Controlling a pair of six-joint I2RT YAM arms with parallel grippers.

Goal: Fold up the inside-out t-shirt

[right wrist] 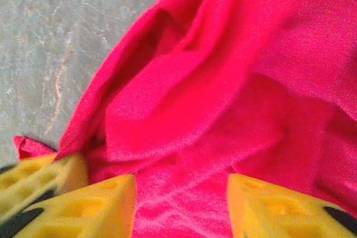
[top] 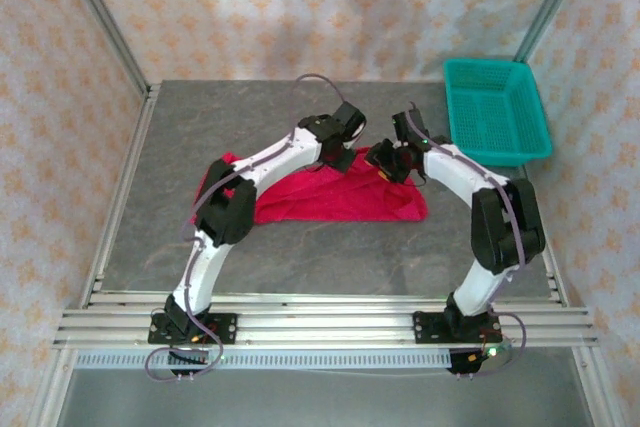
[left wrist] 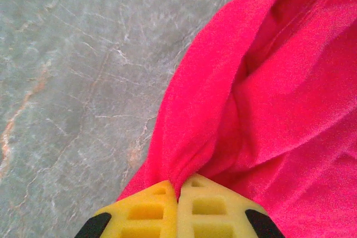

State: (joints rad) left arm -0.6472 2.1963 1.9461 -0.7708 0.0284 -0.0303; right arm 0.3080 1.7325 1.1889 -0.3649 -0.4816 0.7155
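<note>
The red t-shirt lies crumpled in a wide, flat heap on the grey table. At its far edge, my left gripper is shut on a raised fold of the cloth. In the left wrist view the yellow fingers meet with red fabric pinched between them at the left gripper. My right gripper hovers close beside it, over the shirt's far right part. Its jaws stand open at the right gripper, with wrinkled red cloth lying beneath the gap.
A teal plastic basket stands at the table's back right corner. Bare grey table surface lies left of the shirt's edge. Metal frame posts and patterned walls close in the sides and back.
</note>
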